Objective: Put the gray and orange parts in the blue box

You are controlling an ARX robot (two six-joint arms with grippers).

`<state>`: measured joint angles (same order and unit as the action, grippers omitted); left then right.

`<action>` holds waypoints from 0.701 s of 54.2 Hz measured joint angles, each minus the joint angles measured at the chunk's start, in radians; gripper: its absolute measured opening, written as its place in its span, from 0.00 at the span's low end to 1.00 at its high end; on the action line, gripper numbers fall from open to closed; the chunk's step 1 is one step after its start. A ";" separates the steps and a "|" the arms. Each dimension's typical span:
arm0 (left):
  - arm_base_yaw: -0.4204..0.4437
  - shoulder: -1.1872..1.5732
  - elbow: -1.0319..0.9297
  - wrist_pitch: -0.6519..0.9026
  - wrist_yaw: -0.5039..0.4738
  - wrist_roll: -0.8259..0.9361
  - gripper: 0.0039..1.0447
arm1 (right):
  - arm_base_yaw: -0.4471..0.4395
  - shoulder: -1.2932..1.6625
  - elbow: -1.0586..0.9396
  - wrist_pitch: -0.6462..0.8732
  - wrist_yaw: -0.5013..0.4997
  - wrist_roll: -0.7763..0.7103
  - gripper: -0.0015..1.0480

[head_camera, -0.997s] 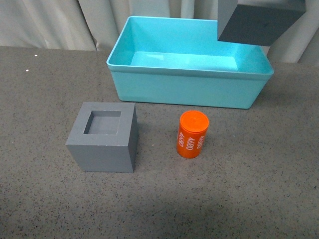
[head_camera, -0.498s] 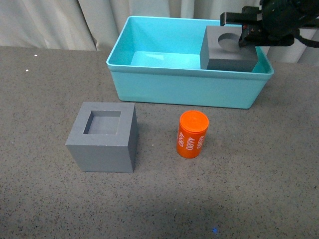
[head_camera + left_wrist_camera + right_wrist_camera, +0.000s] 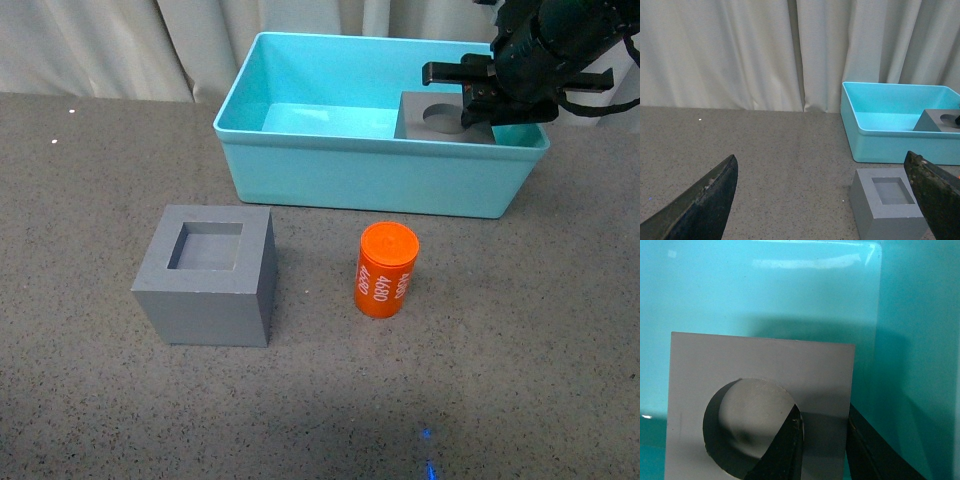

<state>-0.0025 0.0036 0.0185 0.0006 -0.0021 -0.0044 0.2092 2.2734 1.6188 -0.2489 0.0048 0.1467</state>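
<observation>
My right gripper (image 3: 478, 105) is inside the right end of the blue box (image 3: 370, 185), shut on the gray cube with the round recess (image 3: 432, 120). That cube sits low inside the box. In the right wrist view one finger (image 3: 785, 450) reaches into the round recess and the other presses the cube's (image 3: 760, 365) outer wall. The gray cube with the square recess (image 3: 207, 275) stands on the table in front of the box, at the left. The orange cylinder (image 3: 386, 270) marked "4680" stands upright to its right. My left gripper (image 3: 820, 157) is open and empty, back from the square-recess cube (image 3: 890, 205).
The table top (image 3: 90, 180) is dark gray and speckled. A pale curtain (image 3: 110, 45) hangs right behind the box. In the left wrist view the blue box (image 3: 900, 147) lies beyond the square-recess cube.
The right gripper has come down with the round-recess cube from above the box's right end to low inside the box. The other cube and the cylinder have not moved.
</observation>
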 joint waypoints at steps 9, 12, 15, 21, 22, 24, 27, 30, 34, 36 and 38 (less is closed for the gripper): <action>0.000 0.000 0.000 0.000 0.000 0.000 0.94 | 0.000 0.012 0.021 -0.014 0.005 0.001 0.22; 0.000 0.000 0.000 0.000 0.000 0.000 0.94 | 0.000 0.012 0.021 -0.003 0.000 0.006 0.33; 0.000 0.000 0.000 0.000 0.000 0.000 0.94 | -0.002 0.011 0.020 0.006 0.000 0.012 0.40; 0.000 0.000 0.000 0.000 0.000 0.000 0.94 | -0.004 -0.039 -0.050 0.105 -0.032 0.029 0.62; 0.000 0.000 0.000 0.000 0.000 0.000 0.94 | -0.004 -0.046 -0.060 0.117 -0.037 0.029 0.63; 0.000 0.000 0.000 0.000 0.000 0.000 0.94 | -0.004 -0.093 -0.115 0.182 -0.045 0.028 0.72; 0.000 0.000 0.000 0.000 0.000 0.000 0.94 | -0.003 -0.183 -0.204 0.268 -0.051 0.018 0.84; 0.000 0.000 0.000 0.000 0.000 0.000 0.94 | -0.001 -0.274 -0.286 0.338 -0.051 0.010 0.92; 0.000 0.000 0.000 0.000 0.000 0.000 0.94 | 0.002 -0.387 -0.395 0.414 -0.049 0.007 0.90; 0.000 0.000 0.000 0.000 0.000 0.000 0.94 | 0.005 -0.448 -0.460 0.453 -0.050 0.006 0.90; 0.000 0.000 0.000 0.000 0.000 0.000 0.94 | 0.007 -0.490 -0.509 0.482 -0.053 0.007 0.91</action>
<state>-0.0025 0.0036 0.0185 0.0006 -0.0021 -0.0040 0.2161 1.7836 1.1095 0.2333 -0.0486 0.1539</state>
